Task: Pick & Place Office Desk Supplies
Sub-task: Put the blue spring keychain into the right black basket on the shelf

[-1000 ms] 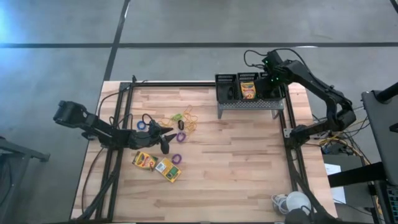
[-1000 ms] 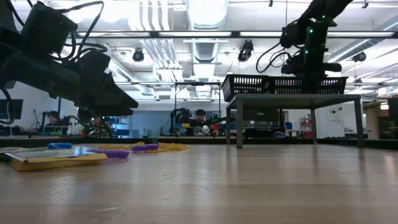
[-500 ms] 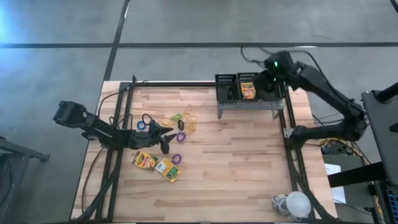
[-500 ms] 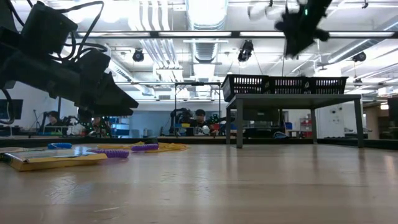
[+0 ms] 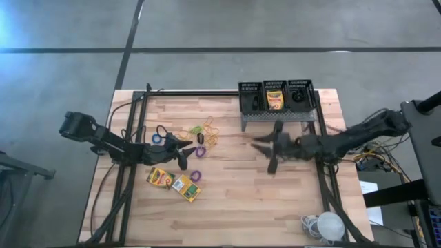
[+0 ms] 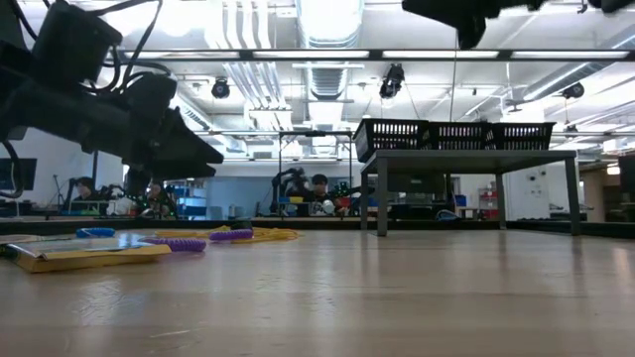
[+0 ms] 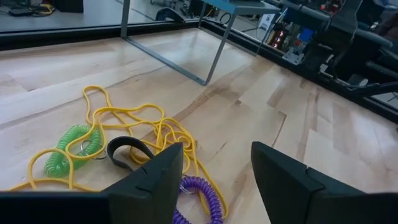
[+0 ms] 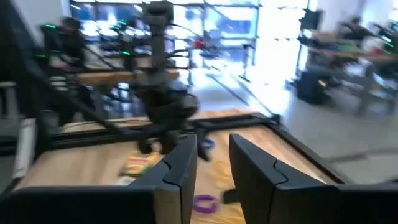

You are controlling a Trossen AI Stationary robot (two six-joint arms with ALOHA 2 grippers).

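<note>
Crayon boxes (image 5: 173, 182) (long axes slanted)

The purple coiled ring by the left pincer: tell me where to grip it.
Pinch one side of the purple coiled ring's loop from above: it lies flat on the table. Take the arc away from the yellow rubber bands, likely avoiding snagging them.

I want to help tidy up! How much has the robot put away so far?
Done: one crayon box sits in the middle bin. In hand: nothing; the right gripper is over the table with nothing in its jaws. Left: two crayon boxes, rubber bands and rings by the left gripper.
</note>
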